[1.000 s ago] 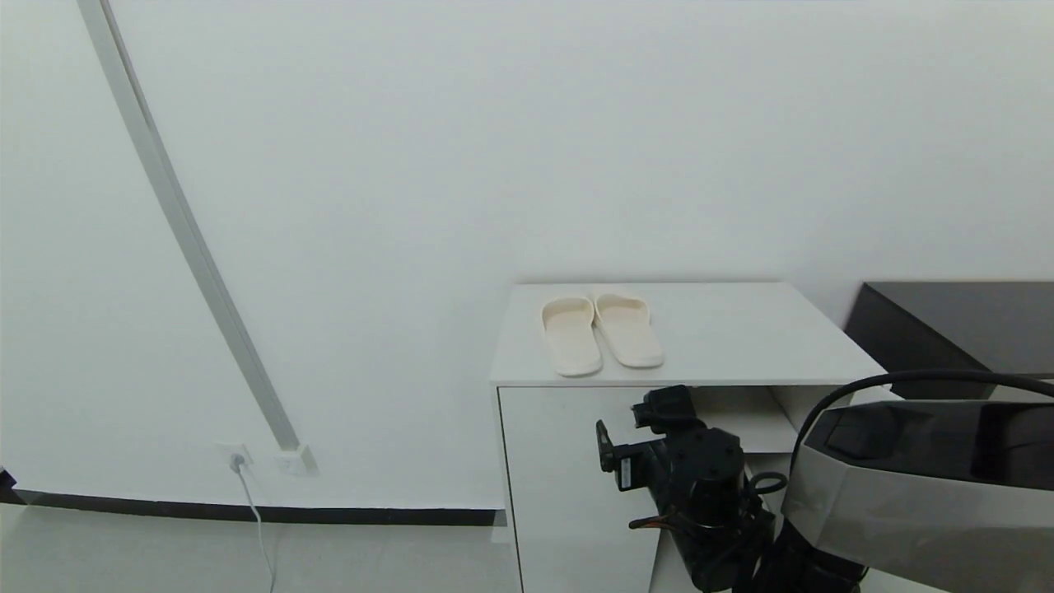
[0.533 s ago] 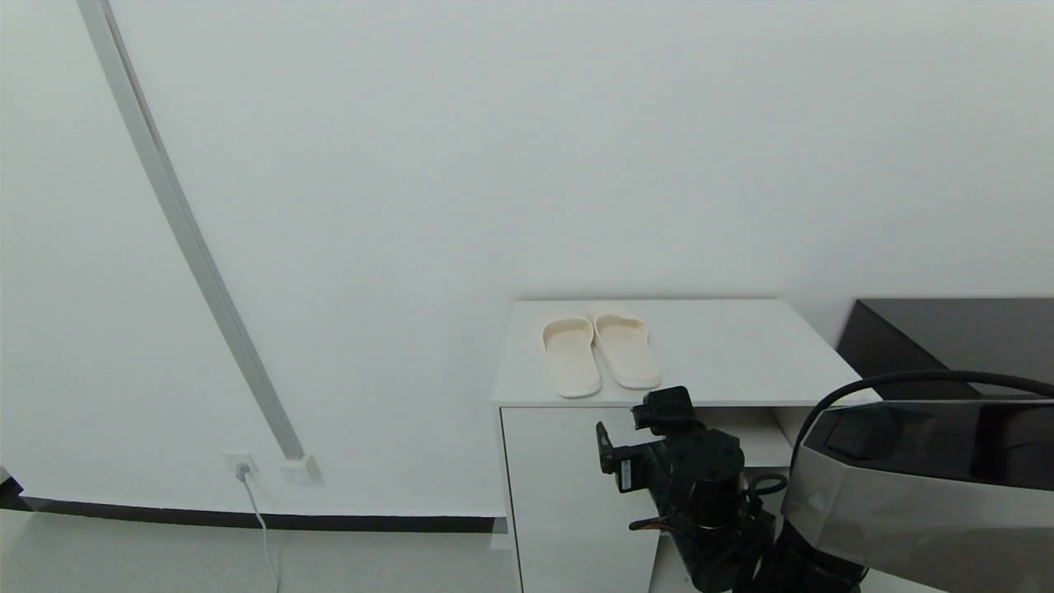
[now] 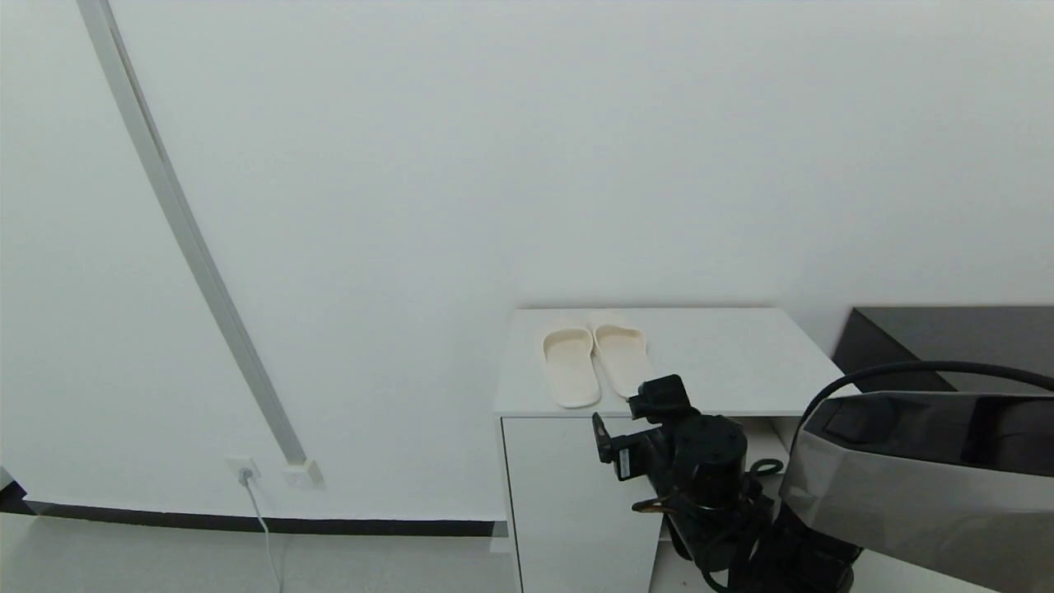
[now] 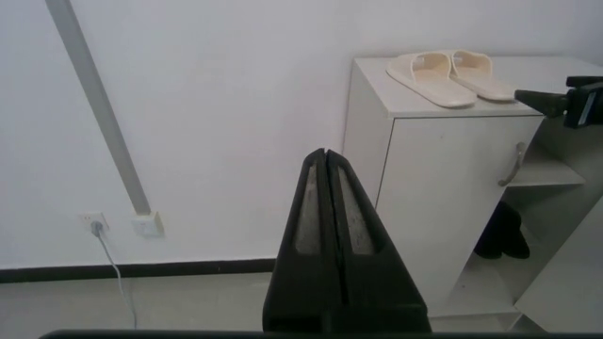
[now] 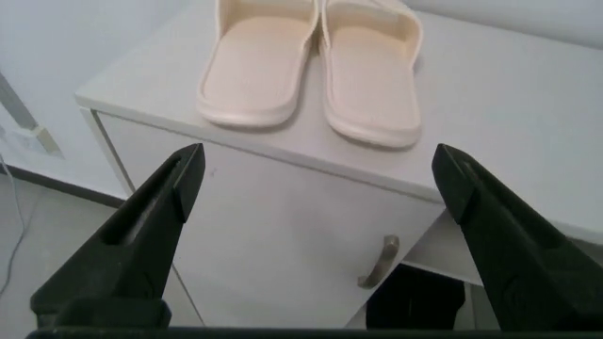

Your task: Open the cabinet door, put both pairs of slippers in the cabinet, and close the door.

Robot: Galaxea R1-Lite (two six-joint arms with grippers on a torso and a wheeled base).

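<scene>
Holding my right gripper [image 5: 320, 158] spread wide before the cabinet [image 3: 725, 354] front edge, cream slippers [image 3: 574, 372] side by side on its top, dark pair [image 4: 499, 234] low inside its open right side, left gripper [image 4: 325, 158] fingers pressed together.

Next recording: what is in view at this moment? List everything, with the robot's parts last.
slippers: one pair, cream, side by side on top of the cabinet, near its left end
cabinet: one, white, against the wall; left door shut, right side open
door handle: one, metal, on the shut door's right edge
dark footwear: apparently one pair, black, low inside the open side
wall socket: one, white, low on the wall, with a white cable plugged in
wall strip: one, grey, running down the wall
dark furniture: one, black, right of the cabinet
left gripper: shut, empty, left of the cabinet
right gripper: open, empty, before the cabinet's front edge
</scene>
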